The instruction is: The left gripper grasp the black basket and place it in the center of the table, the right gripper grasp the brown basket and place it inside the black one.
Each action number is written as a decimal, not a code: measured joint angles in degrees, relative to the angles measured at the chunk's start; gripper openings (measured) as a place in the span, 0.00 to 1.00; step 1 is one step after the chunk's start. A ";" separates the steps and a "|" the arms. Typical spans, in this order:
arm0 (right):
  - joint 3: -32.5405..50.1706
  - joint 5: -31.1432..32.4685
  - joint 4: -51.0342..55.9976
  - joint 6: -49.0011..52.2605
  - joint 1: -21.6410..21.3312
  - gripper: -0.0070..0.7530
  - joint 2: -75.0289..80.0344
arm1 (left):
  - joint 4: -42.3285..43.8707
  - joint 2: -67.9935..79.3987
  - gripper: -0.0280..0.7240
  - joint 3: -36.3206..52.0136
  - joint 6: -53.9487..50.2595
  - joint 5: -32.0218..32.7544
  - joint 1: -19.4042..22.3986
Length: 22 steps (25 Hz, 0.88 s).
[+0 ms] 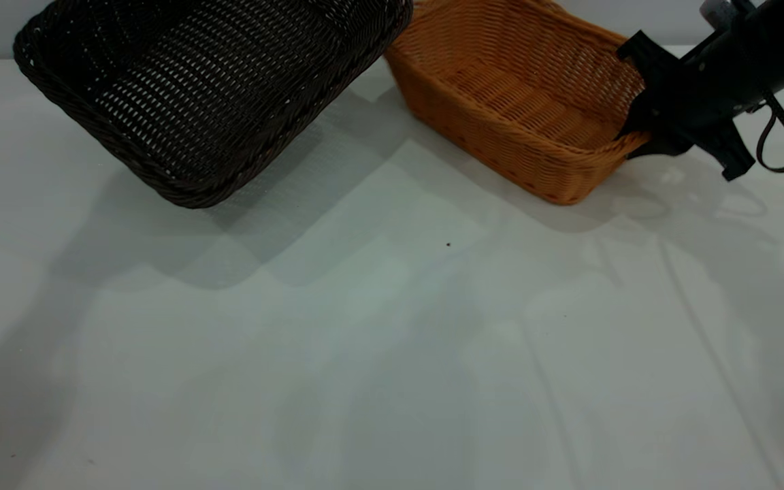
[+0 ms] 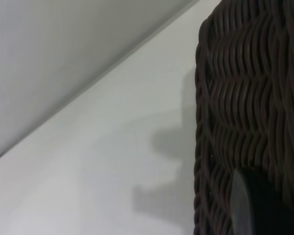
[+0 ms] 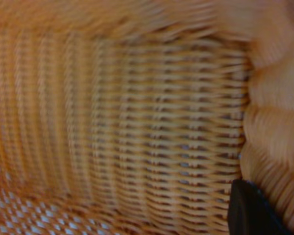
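Black basket (image 1: 208,95) tilted, raised off the table (image 1: 392,340) at far left, likely held by your left gripper, grip unseen | brown basket (image 1: 521,102) resting far right | right gripper (image 1: 637,129) clamped over its near-end rim, ready for you to lift | centre unfilled

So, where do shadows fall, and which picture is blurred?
Exterior view: the black basket casts a broad soft shadow on the table, offset below it. Left wrist view: a darker shadow beside the basket wall. Right wrist view: the brown basket weave is smeared; the right pincer sits at its rim.
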 joint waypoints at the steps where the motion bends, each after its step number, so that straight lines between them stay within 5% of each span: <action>1: -0.61 0.46 -0.49 -0.27 -0.43 0.10 -0.07 | -0.05 0.00 0.14 0.00 1.04 0.05 0.00; 7: -6.23 8.11 -4.25 -6.42 -7.90 0.10 -3.42 | -9.60 -0.34 0.14 0.00 16.01 7.17 -0.38; 14: -9.98 26.49 -7.93 -4.08 -15.30 0.10 -7.20 | -29.95 -0.41 0.14 0.66 51.72 25.10 -4.36; 22: -9.98 29.83 -11.51 -3.83 -16.36 0.10 -7.59 | -26.18 2.82 0.14 0.71 54.50 23.53 -12.64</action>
